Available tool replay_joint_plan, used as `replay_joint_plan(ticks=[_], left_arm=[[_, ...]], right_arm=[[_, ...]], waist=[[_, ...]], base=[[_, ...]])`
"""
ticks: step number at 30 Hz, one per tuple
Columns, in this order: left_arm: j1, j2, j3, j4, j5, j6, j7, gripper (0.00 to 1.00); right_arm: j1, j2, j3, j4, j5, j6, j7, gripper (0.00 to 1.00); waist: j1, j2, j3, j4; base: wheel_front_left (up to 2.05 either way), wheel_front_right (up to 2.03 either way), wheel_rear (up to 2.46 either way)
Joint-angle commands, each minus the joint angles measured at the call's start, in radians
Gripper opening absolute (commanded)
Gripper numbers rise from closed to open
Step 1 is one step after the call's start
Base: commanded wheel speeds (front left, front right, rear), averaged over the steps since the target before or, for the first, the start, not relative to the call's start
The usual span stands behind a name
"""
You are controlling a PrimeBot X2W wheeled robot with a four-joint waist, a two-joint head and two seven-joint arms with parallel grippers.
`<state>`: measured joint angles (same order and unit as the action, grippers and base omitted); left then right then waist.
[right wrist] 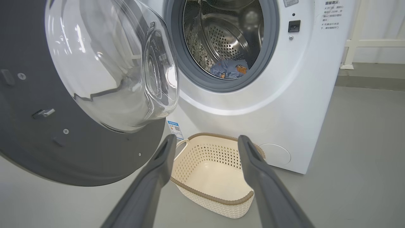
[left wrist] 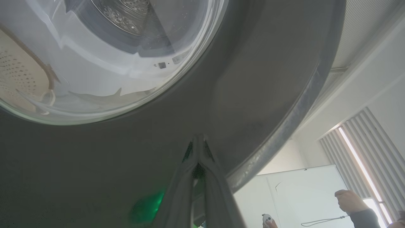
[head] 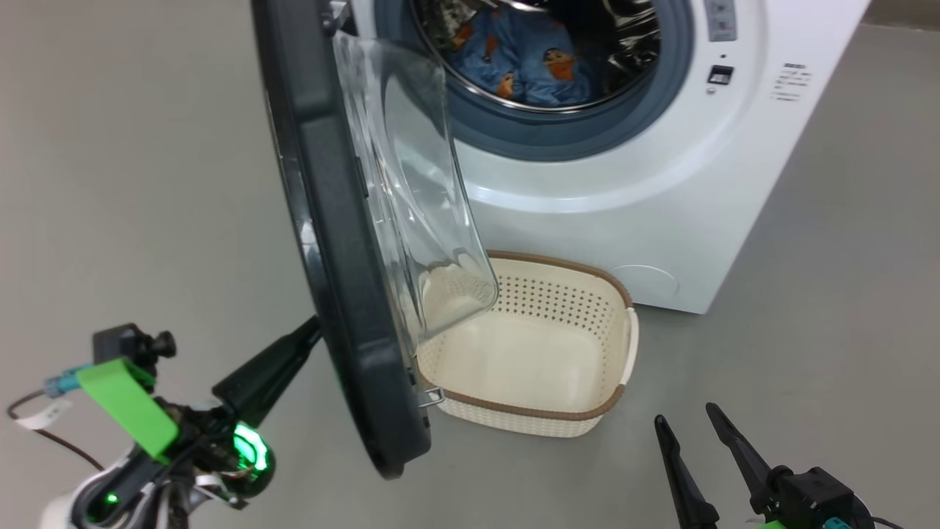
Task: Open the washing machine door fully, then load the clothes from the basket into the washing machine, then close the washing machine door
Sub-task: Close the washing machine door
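Big white front-loading washing machine point(head: 661, 220), its round black-rimmed door with bulging clear glass bowl point(head: 345, 294) swung wide open.
Light blue garments printed with orange-brown figures point(head: 529, 66) lie low in the steel drum. Cream perforated plastic basket with brown rim point(head: 529, 414) sits upright and empty, just before the machine, partly under the door glass.

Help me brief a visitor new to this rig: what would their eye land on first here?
The big black-rimmed washing machine door stands open in the foreground, its clear glass bowl bulging inward. Behind it, the blue printed clothes lie in the drum of the washing machine, and the empty cream basket sits on the floor in front. The left pincer, fingers together, touches the door's outer face.
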<state>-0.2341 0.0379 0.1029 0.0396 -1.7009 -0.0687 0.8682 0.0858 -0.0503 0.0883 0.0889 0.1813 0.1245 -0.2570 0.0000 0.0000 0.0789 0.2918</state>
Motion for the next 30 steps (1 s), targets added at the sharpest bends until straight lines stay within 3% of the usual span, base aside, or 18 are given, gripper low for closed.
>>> replay_joint_plan(ticks=[1, 17, 30], left_arm=[[-0.026, 0.013, 0.013, -0.018, -0.005, -0.011, -0.004, 0.00], [-0.163, 0.012, -0.136, 0.133, -0.024, -0.060, -0.150, 0.00], [-0.238, 0.012, -0.138, 0.190, -0.017, -0.062, -0.212, 0.00]], right_arm=[[-0.007, 0.000, 0.029, -0.022, 0.003, 0.006, -0.005, 1.00], [-0.008, 0.000, 0.048, -0.022, -0.001, 0.006, -0.005, 1.00], [-0.015, 0.000, 0.064, -0.025, 0.007, 0.006, -0.005, 1.00]], waist=[[0.0000, 0.0000, -0.006, -0.018], [0.0000, 0.0000, -0.008, -0.134], [0.0000, 0.0000, 0.004, -0.233]], base=[[0.00, 0.00, 0.00], [0.00, 0.00, 0.00], [0.00, 0.00, 0.00]])
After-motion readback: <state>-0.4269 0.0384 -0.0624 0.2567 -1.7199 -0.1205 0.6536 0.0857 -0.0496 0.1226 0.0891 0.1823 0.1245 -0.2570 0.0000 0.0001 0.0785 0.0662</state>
